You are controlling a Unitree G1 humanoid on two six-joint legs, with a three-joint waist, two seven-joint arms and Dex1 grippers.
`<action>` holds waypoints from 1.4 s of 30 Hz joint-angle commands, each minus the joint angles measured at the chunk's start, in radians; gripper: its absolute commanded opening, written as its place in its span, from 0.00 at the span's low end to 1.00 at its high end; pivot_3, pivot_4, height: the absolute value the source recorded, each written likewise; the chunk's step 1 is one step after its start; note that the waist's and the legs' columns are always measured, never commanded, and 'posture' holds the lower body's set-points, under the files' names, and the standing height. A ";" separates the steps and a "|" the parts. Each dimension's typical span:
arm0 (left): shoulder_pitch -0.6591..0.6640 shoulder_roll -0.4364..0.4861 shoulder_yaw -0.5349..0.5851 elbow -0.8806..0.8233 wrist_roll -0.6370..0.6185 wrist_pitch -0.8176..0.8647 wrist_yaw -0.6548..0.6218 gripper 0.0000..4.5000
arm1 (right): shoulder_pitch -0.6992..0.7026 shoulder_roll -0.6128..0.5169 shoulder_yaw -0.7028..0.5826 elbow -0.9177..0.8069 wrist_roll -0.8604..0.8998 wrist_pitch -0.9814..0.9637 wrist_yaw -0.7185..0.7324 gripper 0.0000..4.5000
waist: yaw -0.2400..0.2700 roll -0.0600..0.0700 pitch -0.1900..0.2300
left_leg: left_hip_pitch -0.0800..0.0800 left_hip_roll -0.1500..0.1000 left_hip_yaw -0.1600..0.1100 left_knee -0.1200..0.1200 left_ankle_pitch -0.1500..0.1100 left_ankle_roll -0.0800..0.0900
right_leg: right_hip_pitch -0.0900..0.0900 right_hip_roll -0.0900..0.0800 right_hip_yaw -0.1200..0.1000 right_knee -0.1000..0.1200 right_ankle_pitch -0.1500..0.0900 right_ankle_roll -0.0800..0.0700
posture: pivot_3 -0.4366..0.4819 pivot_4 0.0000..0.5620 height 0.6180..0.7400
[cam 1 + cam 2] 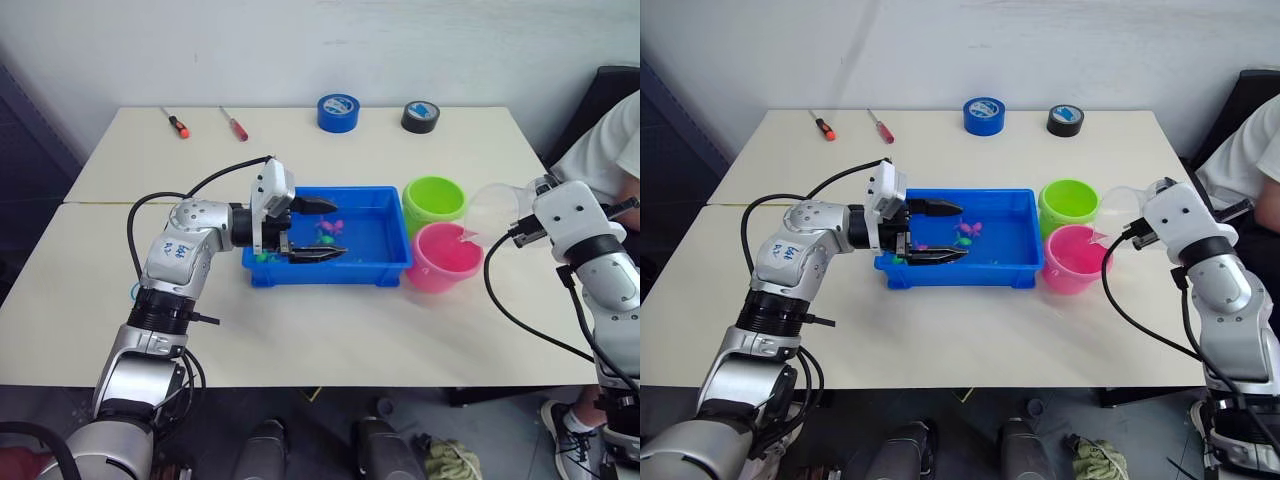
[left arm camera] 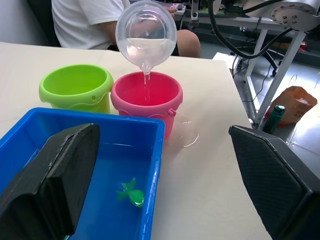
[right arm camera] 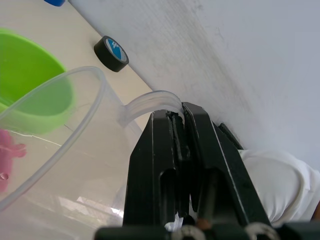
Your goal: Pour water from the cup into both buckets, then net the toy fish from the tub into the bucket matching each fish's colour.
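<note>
Black fingers (image 2: 55, 185) of the left gripper (image 2: 165, 185) spread wide in the left wrist view, one over the blue tub (image 2: 150, 150). One green toy fish (image 2: 132, 192) lies in the tub. Past it, at 12 o'clock, the clear cup (image 2: 146, 35) tips mouth-down and a thin stream of water falls into the pink bucket (image 2: 146, 97). The green bucket (image 2: 77, 87) touches it at 9 o'clock.

From the right wrist, the right gripper (image 3: 177, 125) is pressed together on the cup's handle (image 3: 150, 102).

From the head, the cup's long axis lies nearly flat, mouth toward 9 o'clock. A pink fish (image 1: 328, 228) sits mid-tub. Two tape rolls (image 1: 338, 112) and two screwdrivers (image 1: 234, 124) lie at 12 o'clock.
</note>
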 commanded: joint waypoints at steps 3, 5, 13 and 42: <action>0.005 0.015 0.020 -0.047 -0.018 0.008 0.010 1.00 | -0.057 0.031 -0.070 -0.011 0.095 0.087 -0.005 0.01 | 0.003 0.000 0.000 | 0.000 0.000 -0.001 0.000 0.000 0.000 | 0.000 0.000 0.000 0.000 0.000 0.000 | 0.48 0.27 0.95; 0.005 0.016 0.032 -0.043 -0.026 0.017 0.016 1.00 | -0.074 0.042 -0.083 -0.003 0.127 0.113 -0.011 0.01 | 0.003 0.000 0.000 | 0.000 0.000 -0.001 0.000 0.000 0.000 | 0.000 0.000 0.000 0.000 0.000 0.000 | 0.48 0.27 0.95; -0.011 0.048 0.070 -0.014 -0.038 0.033 0.019 1.00 | -0.212 0.070 -0.089 0.104 0.175 0.140 -0.049 0.01 | -0.002 0.000 0.000 | 0.000 0.000 0.000 0.000 0.000 0.000 | 0.000 0.000 0.000 0.001 0.000 0.000 | 0.48 0.27 0.95; -0.085 0.125 0.095 0.172 0.008 -0.083 0.035 1.00 | -0.523 0.068 0.190 0.586 -0.122 -0.170 -0.227 0.01 | -0.007 0.000 0.000 | -0.001 0.000 0.002 0.000 0.001 -0.001 | -0.005 -0.001 0.001 0.005 0.000 0.000 | 0.48 0.27 0.95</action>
